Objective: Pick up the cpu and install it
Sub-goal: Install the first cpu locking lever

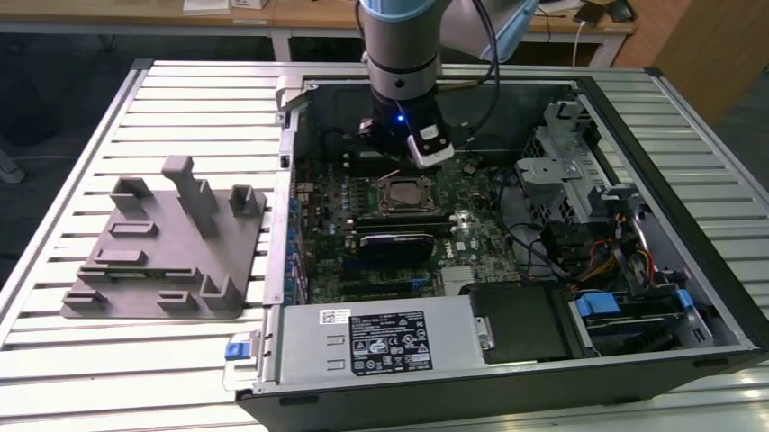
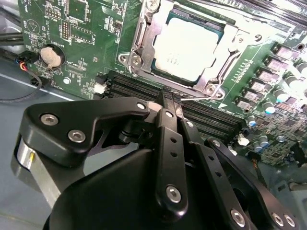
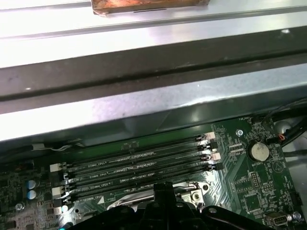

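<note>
The cpu (image 2: 188,48) lies flat in its socket on the green motherboard, silvery top up, with the metal socket frame (image 2: 144,36) around it. In the exterior view the cpu (image 1: 402,193) sits near the middle of the open computer case, just in front of the arm's wrist. My gripper (image 2: 170,99) is shut, its black fingertips (image 2: 166,103) pressed together just beside the socket's edge, over the memory slots and next to the thin socket lever (image 2: 204,99). Nothing shows between the fingers. In the first wrist view the gripper (image 3: 164,188) hangs at the socket's corner.
Empty memory slots (image 3: 139,167) and a coin battery (image 3: 259,152) lie by the socket. A black block (image 1: 397,245), the power supply (image 1: 373,337) and the drive cage (image 1: 577,171) crowd the case. A grey fixture (image 1: 168,243) stands on the table at the exterior view's left.
</note>
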`<state>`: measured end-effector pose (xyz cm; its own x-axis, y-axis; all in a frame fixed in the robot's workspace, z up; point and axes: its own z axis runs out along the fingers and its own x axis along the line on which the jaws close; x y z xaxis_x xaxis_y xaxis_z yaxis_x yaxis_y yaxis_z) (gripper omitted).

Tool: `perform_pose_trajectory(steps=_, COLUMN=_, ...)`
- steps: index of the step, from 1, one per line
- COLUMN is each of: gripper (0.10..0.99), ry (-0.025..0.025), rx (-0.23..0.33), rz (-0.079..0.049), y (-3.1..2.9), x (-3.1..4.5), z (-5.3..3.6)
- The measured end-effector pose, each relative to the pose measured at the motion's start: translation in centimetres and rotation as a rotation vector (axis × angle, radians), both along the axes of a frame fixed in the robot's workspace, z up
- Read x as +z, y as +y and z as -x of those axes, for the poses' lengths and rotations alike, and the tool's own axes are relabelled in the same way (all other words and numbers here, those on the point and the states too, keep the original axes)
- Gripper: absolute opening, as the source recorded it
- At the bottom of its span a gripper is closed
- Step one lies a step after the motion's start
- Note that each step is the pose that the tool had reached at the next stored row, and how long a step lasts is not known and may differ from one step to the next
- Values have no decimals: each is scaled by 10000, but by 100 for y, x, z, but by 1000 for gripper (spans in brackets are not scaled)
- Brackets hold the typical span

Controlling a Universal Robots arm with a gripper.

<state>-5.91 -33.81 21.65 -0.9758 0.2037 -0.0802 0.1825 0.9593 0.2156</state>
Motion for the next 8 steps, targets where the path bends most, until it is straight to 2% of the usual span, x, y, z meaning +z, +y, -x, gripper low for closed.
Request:
perform_pose_trajectory(steps=4, gripper=106, ry=-1, rx=-58, rz=172, y=29, x=-9, z=-8)
perform_pose_trajectory(steps=8, gripper=106, ry=-2, rx=-249, rz=223, y=37, x=-28, z=-11)
